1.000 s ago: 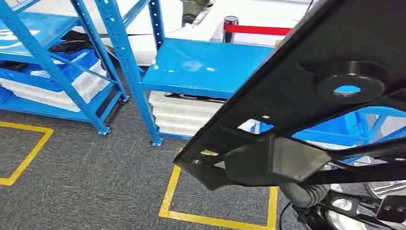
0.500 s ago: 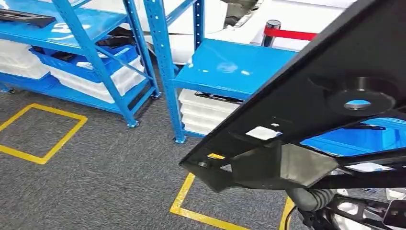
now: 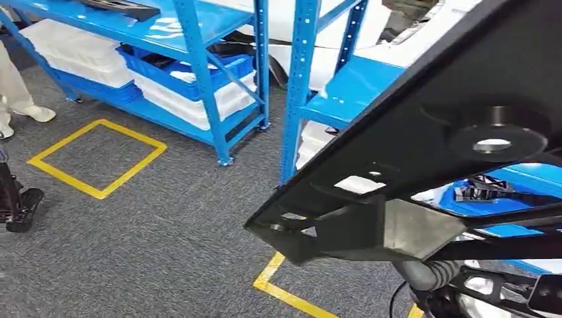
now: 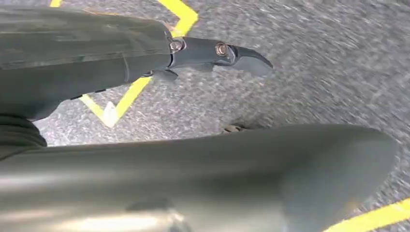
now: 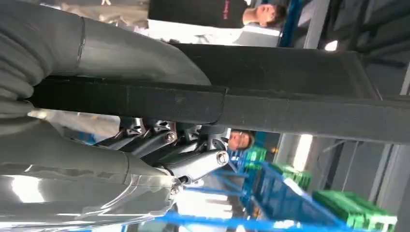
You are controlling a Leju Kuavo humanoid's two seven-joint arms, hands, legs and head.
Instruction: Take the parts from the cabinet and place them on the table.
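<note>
A large flat black part (image 3: pixel 424 132) with a round hole and cut-outs covers the right side of the head view, tilted up to the right. My right hand (image 5: pixel 111 159) grips it: the thumb lies over the part's black bar (image 5: pixel 290 113) and the darker fingers (image 5: pixel 193 164) curl under it. The ribbed right wrist cover (image 3: pixel 427 271) shows below the part. My left hand (image 4: pixel 159 159) hangs over grey carpet, fingers (image 4: pixel 217 50) stretched out and apart from the thumb, holding nothing. Another black part (image 3: pixel 122 8) lies on the far rack's upper shelf.
Blue racks (image 3: pixel 199 59) with white and blue bins (image 3: pixel 172 83) stand ahead. A lower blue shelf (image 3: pixel 351 89) is behind the part. Yellow floor squares (image 3: pixel 99 159) mark the carpet. A person's legs (image 3: pixel 16 93) and a black robot foot (image 3: pixel 16 205) are at the left.
The whole picture has shifted: racks and floor marks slid right and slightly up, so the camera turned left. The black part stays in the same place in my right hand.
</note>
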